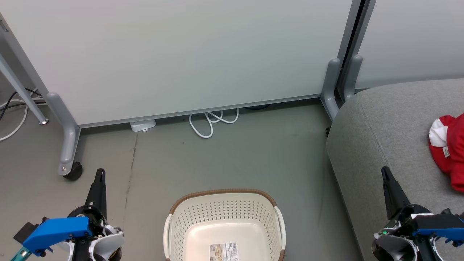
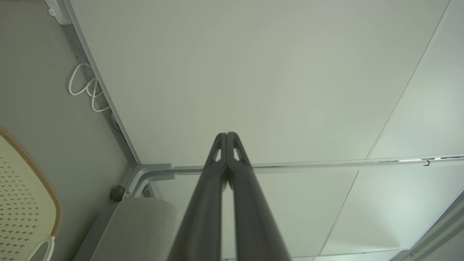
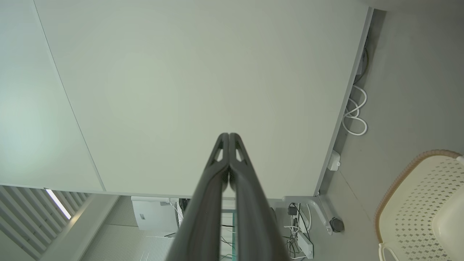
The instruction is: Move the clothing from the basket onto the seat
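Basket: oval cream plastic laundry basket (image 1: 224,210) on the floor, centre front.
Seat: large grey fabric sofa seat (image 1: 377,123), right of the basket, apart from it.
Clothing: bright red fabric garments with white trim (image 1: 451,152) on the seat, at its right.
Panel: pale flat partition panel on castors (image 1: 181,54), behind the basket.
Cable: looped white cable (image 1: 212,123) on the floor at the panel's foot, behind the basket.

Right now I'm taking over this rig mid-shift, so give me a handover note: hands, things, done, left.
Left hand: shut, empty.
Right hand: shut, empty, by the large grey upholstered seat.
Bright red-and-white fabric clothing: on the seat, partly out of frame.
Oval cream perforated plastic basket: nothing in its visible part.
Done: transfer looks complete.
Left: check the basket's hidden near end.
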Tool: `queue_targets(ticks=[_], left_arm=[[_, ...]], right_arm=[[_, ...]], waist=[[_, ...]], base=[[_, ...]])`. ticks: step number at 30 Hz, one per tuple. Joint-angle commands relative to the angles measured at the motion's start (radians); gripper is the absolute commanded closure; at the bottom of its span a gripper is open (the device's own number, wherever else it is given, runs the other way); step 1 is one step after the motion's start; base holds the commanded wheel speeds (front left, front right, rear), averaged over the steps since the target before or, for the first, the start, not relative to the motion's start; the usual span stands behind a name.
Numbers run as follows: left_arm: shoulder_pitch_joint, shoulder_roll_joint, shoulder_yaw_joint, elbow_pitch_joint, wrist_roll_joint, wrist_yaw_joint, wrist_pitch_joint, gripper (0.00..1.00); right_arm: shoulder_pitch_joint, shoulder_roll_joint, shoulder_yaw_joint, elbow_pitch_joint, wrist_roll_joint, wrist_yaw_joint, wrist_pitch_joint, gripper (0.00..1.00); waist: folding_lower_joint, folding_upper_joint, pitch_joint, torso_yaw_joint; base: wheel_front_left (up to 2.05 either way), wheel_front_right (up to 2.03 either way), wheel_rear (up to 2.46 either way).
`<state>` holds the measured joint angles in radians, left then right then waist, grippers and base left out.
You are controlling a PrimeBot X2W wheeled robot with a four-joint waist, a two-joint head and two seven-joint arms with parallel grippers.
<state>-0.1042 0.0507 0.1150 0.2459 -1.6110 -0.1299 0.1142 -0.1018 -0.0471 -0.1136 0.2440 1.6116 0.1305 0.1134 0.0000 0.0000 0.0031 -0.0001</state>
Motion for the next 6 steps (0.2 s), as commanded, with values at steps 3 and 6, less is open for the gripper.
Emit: queue_targets(ticks=[3,6], left_arm=[[-0.009,-0.001,0.003,-0.004,-0.002,-0.001,0.005,1.00],[-0.009,-0.001,0.003,-0.004,-0.002,-0.001,0.005,1.00]], right_arm=[[-0.013,-0.006,-0.001,0.002,0.003,0.000,0.003,1.00],[-0.013,-0.006,-0.001,0.002,0.003,0.000,0.003,1.00]], waist=[[0.0000,0.0000,0.000,0.000],[0.0000,0.0000,0.000,0.000]], base=[[0.00,0.00,0.00],[0.00,0.00,0.00]])
